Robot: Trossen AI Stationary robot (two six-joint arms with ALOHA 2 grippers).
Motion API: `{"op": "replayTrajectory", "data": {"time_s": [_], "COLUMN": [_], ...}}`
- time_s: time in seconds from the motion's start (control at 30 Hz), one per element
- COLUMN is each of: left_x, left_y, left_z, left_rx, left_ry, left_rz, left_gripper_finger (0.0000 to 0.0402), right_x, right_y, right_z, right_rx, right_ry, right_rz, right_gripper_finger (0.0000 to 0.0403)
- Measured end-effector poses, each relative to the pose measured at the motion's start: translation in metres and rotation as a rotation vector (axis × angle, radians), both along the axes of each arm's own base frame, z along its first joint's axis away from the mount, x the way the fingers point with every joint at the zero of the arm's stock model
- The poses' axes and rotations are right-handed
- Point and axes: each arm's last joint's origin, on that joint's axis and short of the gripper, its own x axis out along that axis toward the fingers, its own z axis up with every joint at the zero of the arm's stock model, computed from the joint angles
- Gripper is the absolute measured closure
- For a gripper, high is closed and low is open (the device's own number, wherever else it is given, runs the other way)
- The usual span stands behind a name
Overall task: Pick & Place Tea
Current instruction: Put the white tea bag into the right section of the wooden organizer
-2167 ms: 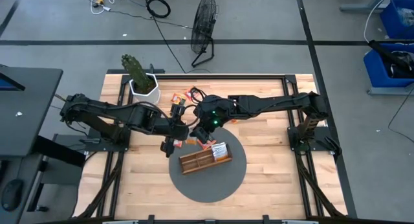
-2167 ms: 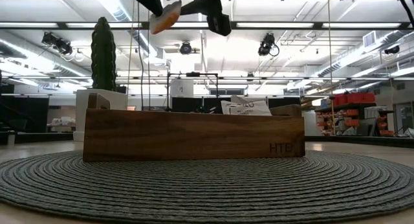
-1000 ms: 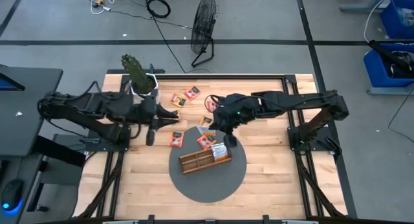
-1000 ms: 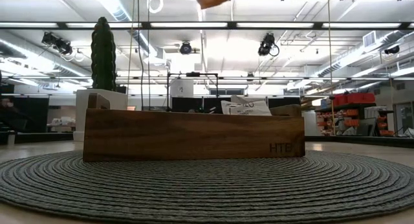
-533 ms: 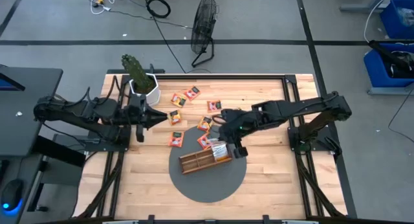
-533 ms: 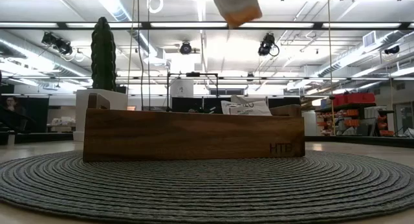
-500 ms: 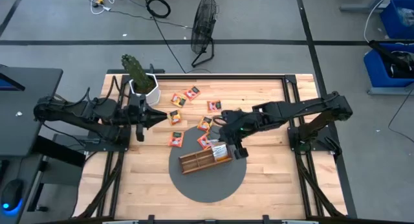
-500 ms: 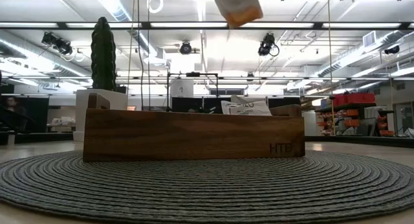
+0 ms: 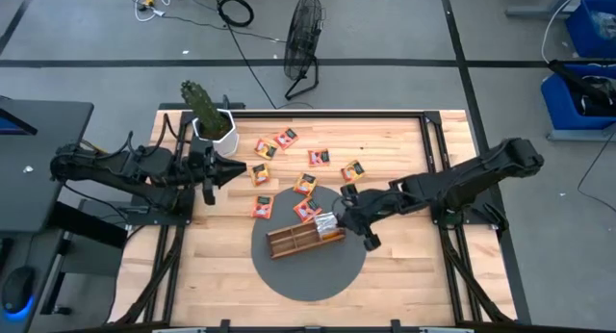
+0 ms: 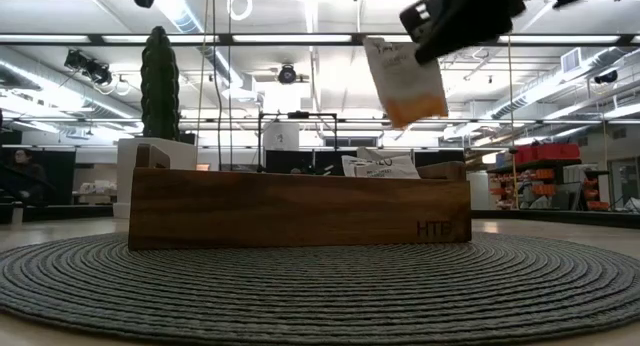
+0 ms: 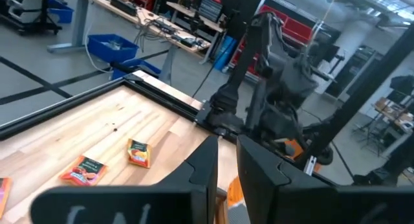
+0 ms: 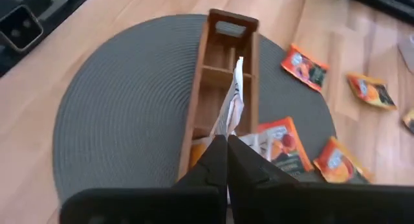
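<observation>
My right gripper (image 9: pixel 352 218) hovers over the right end of the brown wooden tray (image 9: pixel 294 241), shut on one white-and-orange tea sachet (image 10: pixel 405 81). White sachets (image 10: pixel 380 166) stand upright in the tray's right compartment. Several orange tea sachets (image 9: pixel 286 138) lie flat on the wooden table behind the tray. The tray rests on a round grey mat (image 9: pixel 313 275). My left gripper (image 9: pixel 206 174) waits near the table's left edge by the potted cactus; its fingers stand slightly apart with nothing between them. My right gripper pinches the sachet's upper edge (image 12: pixel 228 123) between its two fingers, which come from above and slant down. The sachet hangs below the fingers, a little tilted, its orange lower end (image 10: pixel 412 110) clear above the tray.
A cactus in a white pot (image 9: pixel 210 121) stands at the table's far left corner. Loose sachets (image 9: pixel 353 170) lie between the mat and the far edge. Bare wood shows at the near left and right of the mat.
My right gripper has carried the sachet toward the table's near and right side and lowered it, so it now hangs just over the tray's right end. My left gripper has drawn back toward the table's left edge.
</observation>
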Motion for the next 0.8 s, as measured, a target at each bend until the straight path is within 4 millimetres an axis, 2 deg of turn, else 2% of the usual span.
{"op": "replayTrajectory", "data": {"time_s": [0.33, 0.5, 0.8], "left_x": [0.000, -0.001, -0.001], "left_y": [0.001, 0.002, 0.003], "left_z": [-0.001, -0.001, -0.001], "left_rx": [-0.033, -0.031, -0.035], "left_ry": [0.002, 0.001, -0.001], "left_rz": [0.056, 0.081, 0.096], "left_gripper_finger": [0.0342, 0.0342, 0.0342], "right_x": [-0.011, -0.013, -0.004], "right_y": [-0.004, -0.010, -0.008], "right_z": [-0.045, -0.055, -0.073], "right_rx": [-0.042, -0.045, -0.034], "right_ry": [-0.097, -0.114, -0.080], "right_rz": [0.056, 0.046, 0.125], "right_gripper_finger": [0.0403, 0.0403, 0.0403]}}
